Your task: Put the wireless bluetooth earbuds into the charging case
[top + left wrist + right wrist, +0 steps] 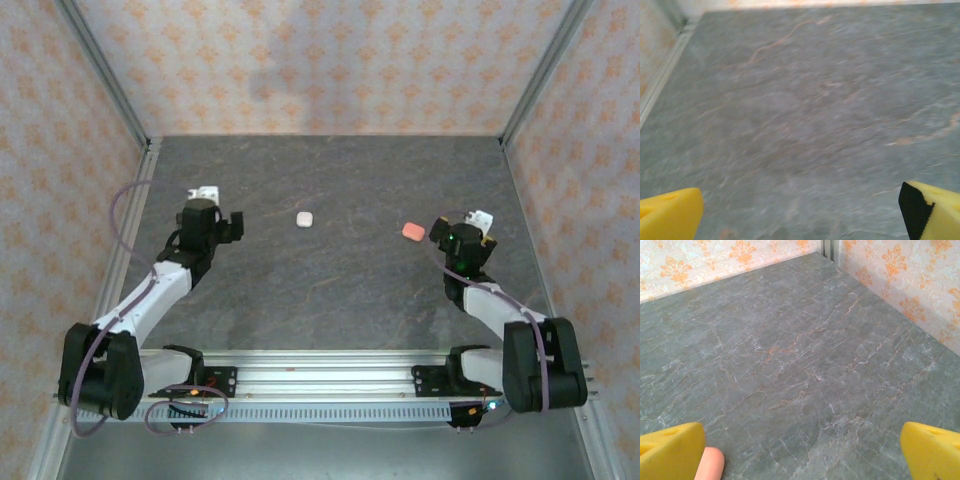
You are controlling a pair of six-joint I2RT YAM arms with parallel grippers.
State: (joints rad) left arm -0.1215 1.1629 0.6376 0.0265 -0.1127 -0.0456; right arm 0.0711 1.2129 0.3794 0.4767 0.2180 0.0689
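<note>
A white charging case lies shut on the grey stone tabletop, near the middle. A coral-pink charging case lies to its right. The earbuds are out of view. My left gripper hovers well left of the white case. In the left wrist view it is open, with bare, blurred table between its yellow fingertips. My right gripper sits just right of the pink case. It is open, and the pink case's rounded edge pokes in beside its left fingertip.
Patterned walls close the table in at the back and both sides, with metal posts in the corners. The right wall stands close to the right gripper. An aluminium rail runs along the near edge between the arm bases.
</note>
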